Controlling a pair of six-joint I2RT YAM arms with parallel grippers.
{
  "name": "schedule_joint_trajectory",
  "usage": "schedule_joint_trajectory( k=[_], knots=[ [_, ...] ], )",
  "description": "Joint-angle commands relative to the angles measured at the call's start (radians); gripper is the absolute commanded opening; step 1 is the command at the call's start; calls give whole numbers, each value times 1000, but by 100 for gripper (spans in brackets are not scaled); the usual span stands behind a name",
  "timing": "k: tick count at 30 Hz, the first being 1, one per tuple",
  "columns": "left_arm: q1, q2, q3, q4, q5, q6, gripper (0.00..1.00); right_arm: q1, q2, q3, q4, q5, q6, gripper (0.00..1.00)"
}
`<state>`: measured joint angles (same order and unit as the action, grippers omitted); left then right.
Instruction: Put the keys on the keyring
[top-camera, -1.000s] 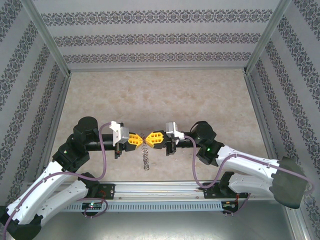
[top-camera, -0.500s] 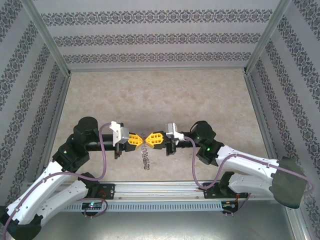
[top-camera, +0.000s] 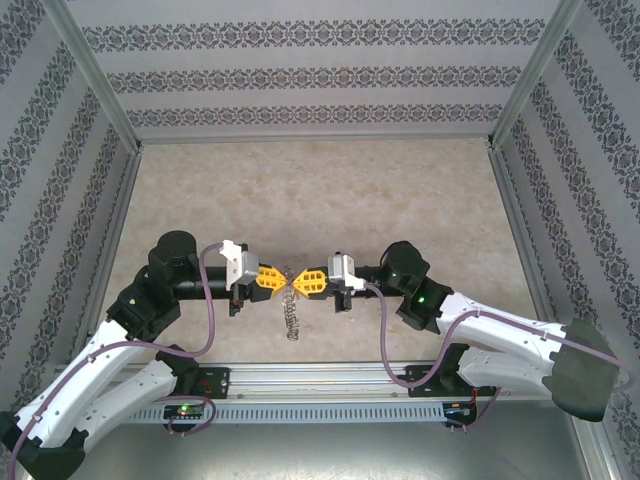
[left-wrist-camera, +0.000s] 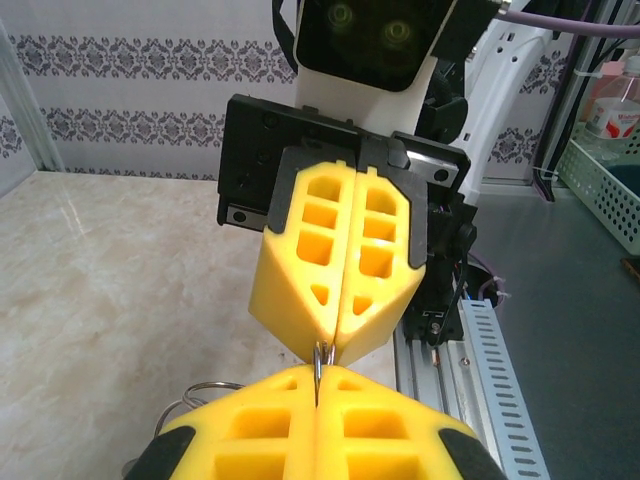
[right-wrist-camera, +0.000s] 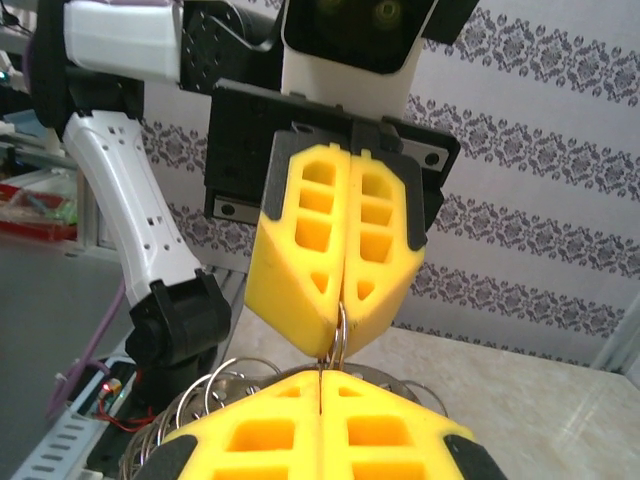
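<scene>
Since both end effectors are pressed together on the same thin wire, the step in hand is judged to be the working open of the keyring (top-camera: 291, 312) so that a key can be threaded on. The left end effector (top-camera: 281, 282) and the right end effector (top-camera: 299, 283) are set tip to tip above the near middle of the tabletop (top-camera: 400, 200), each pinching a strand of the keyring. In the wrist views the wire is seen to run straight from one pair of yellow fingers into the other. The rest of the keyring hangs below the tips in loose coils; whether its lower end touches the tabletop cannot be told. The key itself cannot be made out, being either hidden in a pinch or too small to be picked out.

For the step to be done well, both grips should be held firm, and any pull should be made slowly along the line between the tips, so that the wire is not slipped from the pads. Twisting is better avoided, as the dangling coils could be tangled. The gap in the ring should be confirmed before a key is advanced.
</scene>
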<state>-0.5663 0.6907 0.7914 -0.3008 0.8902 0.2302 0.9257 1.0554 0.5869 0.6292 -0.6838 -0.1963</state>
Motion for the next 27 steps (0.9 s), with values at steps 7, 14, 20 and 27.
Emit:
schedule_joint_trajectory(
  k=[7, 14, 20, 27],
  knots=[
    [32, -3, 2, 107, 40, -23, 0, 21, -18, -10, -69, 47, -99, 0],
    [48, 2, 0, 126, 57, -38, 0, 21, -26, -20, -77, 53, -101, 0],
    [52, 1, -2, 132, 63, -43, 0, 20, -62, -36, -85, 58, -97, 8],
    [53, 1, -4, 136, 62, -47, 0, 22, -73, -39, -101, 53, -92, 14]
  ],
)
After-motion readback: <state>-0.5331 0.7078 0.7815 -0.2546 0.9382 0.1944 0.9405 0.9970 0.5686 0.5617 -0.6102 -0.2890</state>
